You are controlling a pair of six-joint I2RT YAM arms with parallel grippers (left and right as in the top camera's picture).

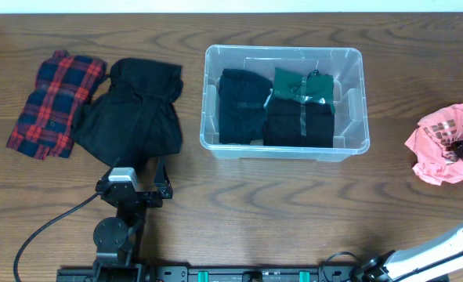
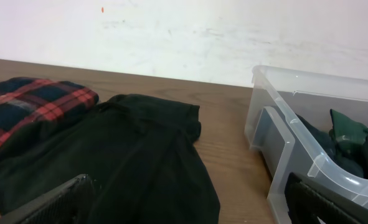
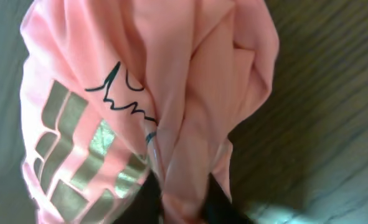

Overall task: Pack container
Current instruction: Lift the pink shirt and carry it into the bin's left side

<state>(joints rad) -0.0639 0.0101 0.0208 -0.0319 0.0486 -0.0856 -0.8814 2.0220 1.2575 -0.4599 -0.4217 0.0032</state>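
A clear container [image 1: 284, 50] sits upper centre on a wooden table and holds folded dark clothes, while a crumpled pink shirt [image 1: 443, 145] lies at the far right edge. The right gripper [image 3: 184, 208] is pinched onto a fold of that shirt, and the left gripper [image 2: 187, 196], lower left, stands wide apart and empty. The shirt probably needs lifting clear of the container's rim before it is released inside.

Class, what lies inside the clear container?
The container holds a folded left black garment, a right black garment and a dark green garment behind it. Anything beneath them is covered.
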